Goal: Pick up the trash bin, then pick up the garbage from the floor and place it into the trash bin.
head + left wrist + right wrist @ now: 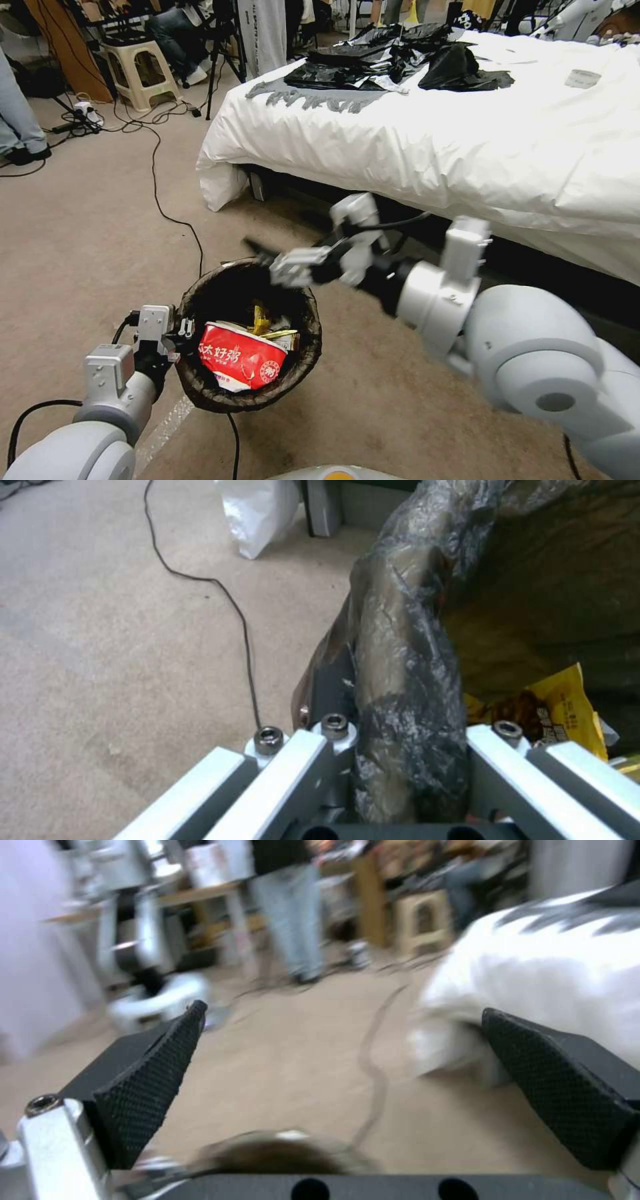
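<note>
The trash bin (200,390), lined with a dark bag, hangs off the floor, its rim clamped by my left gripper (185,331). In the left wrist view, the left gripper (400,750) is shut on the bag-covered rim (400,670). Garbage lies inside the bin: a red noodle bowl (240,357) and a yellow snack wrapper (261,321), (553,715). My right gripper (267,257) hovers over the bin's far rim. Its black pads (150,1080) stand wide apart with nothing between them, and the bin's rim (280,1155) shows just below.
A bed with a white duvet (467,147) stands close on the right, black bags (400,57) piled on it. A black cable (175,220) runs across the carpet to the bin. A plastic stool (137,70) and tripod legs (220,67) stand far left.
</note>
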